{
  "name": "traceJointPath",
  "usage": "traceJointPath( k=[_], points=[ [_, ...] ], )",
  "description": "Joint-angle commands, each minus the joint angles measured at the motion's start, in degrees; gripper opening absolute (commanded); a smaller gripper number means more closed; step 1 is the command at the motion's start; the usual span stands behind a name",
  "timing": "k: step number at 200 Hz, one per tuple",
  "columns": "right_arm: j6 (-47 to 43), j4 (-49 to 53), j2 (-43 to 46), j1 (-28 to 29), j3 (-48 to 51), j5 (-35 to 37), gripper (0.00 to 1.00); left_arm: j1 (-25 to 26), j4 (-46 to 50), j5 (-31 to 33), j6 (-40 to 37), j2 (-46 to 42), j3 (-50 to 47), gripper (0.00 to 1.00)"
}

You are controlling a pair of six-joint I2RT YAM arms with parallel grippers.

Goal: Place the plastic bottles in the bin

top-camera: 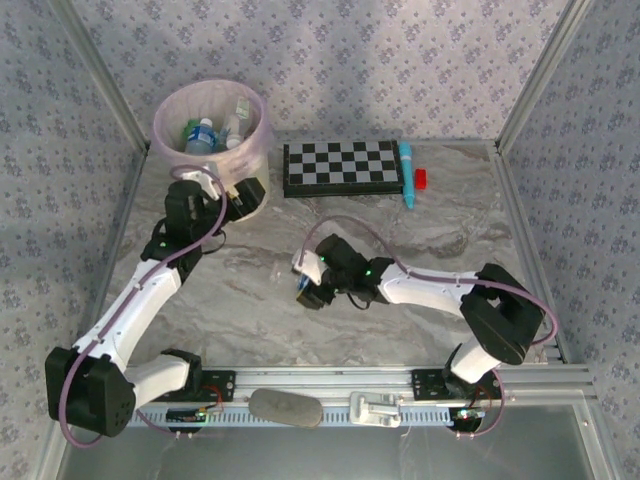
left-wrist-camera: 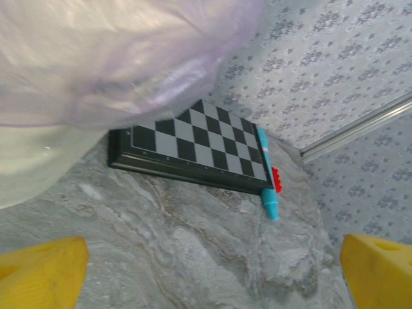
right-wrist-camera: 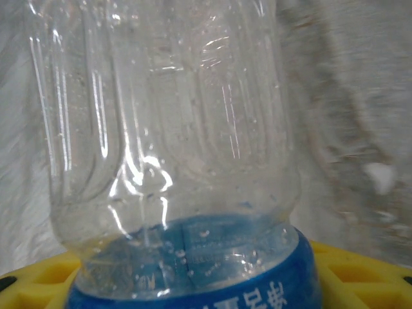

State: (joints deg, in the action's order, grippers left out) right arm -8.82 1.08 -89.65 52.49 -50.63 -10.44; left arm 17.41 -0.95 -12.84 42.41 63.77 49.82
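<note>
On the table point(top-camera: 260, 310) at its far-left corner, bin point(top-camera: 255, 150) holds several bottles point(top-camera: 200, 135), task looks nearly done; left gripper point(left-wrist-camera: 212, 273) gapes wide and empty just beside the bin wall, while mid-table right gripper point(top-camera: 308, 283) clamps one clear blue-labelled bottle point(right-wrist-camera: 174, 129), likely the last one left to carry over and drop in.

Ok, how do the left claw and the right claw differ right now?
The left claw is open and empty, its yellow fingers spread wide. The right claw looks shut on a clear bottle with a blue label. The left claw sits beside the bin at the far left, while the right claw is over the middle of the table, apart from the bin. Both claws have yellow fingers.
</note>
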Motion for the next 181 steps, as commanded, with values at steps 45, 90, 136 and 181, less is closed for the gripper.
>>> traceJointPath(
  k=[45, 90, 136, 181],
  points=[
    [17.99, -11.05, 1.17, -6.6, -3.95, 4.43, 0.51, 8.94, -9.59, 0.81, 6.66, 3.19, -2.18, 1.0],
    [25.26, -21.06, 3.2, -9.16, -0.29, -0.92, 0.51, 11.23, -12.75, 1.18, 9.9, 5.78, -3.58, 1.0],
    [25.17, -25.06, 5.81, -8.5, 1.9, -2.19, 0.52, 12.64, -14.99, 0.94, 11.69, 7.92, -3.64, 1.0],
    [25.34, -25.97, 5.5, -8.46, 2.08, -3.71, 0.53, 14.12, -15.99, 0.11, 11.64, 9.59, -2.37, 0.98]
  ],
)
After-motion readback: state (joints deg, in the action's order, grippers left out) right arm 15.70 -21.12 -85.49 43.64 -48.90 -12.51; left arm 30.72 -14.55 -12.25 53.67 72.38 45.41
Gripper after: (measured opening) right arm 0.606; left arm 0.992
